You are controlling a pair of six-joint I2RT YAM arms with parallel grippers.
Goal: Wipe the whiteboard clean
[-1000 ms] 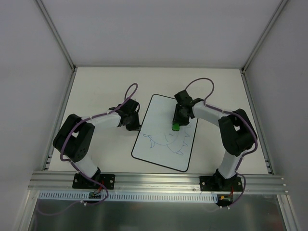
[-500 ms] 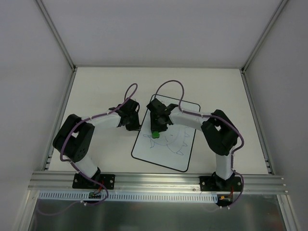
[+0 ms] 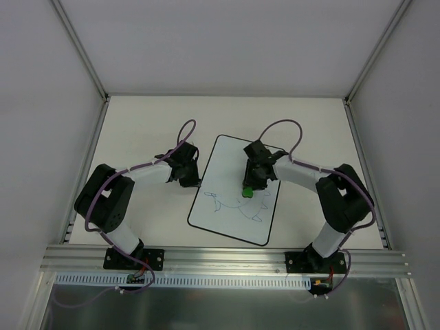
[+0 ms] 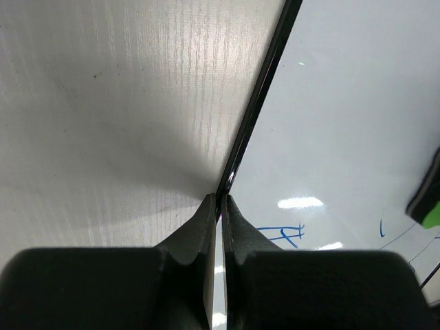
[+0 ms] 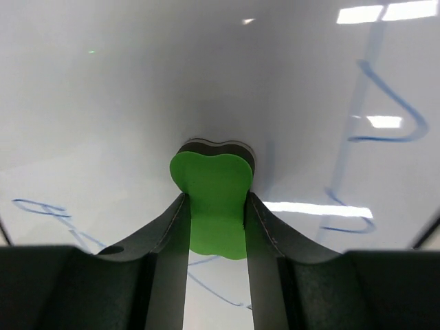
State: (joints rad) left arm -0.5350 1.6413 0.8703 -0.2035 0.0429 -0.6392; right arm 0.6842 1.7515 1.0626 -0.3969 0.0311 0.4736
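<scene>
The whiteboard (image 3: 225, 165) lies flat on the table, with blue doodles (image 3: 234, 206) on its near half. My right gripper (image 3: 249, 187) is shut on the green eraser (image 3: 247, 193) and presses it on the board's middle, among the lines. In the right wrist view the eraser (image 5: 213, 192) sits between my fingers (image 5: 168, 234), its dark felt on the board (image 5: 124, 89). My left gripper (image 3: 191, 180) is shut, its tips down on the board's left black edge (image 4: 265, 89). In the left wrist view its fingers (image 4: 196, 234) nearly touch.
The board lies on a cream table (image 3: 137, 130) walled by white panels and aluminium posts (image 3: 86, 51). A metal rail (image 3: 227, 258) carrying both arm bases runs along the near edge. Purple cables (image 3: 282, 127) loop above both arms.
My right gripper swept the eraser left across the board, then back right to the middle. My left gripper stayed on the board's left edge.
</scene>
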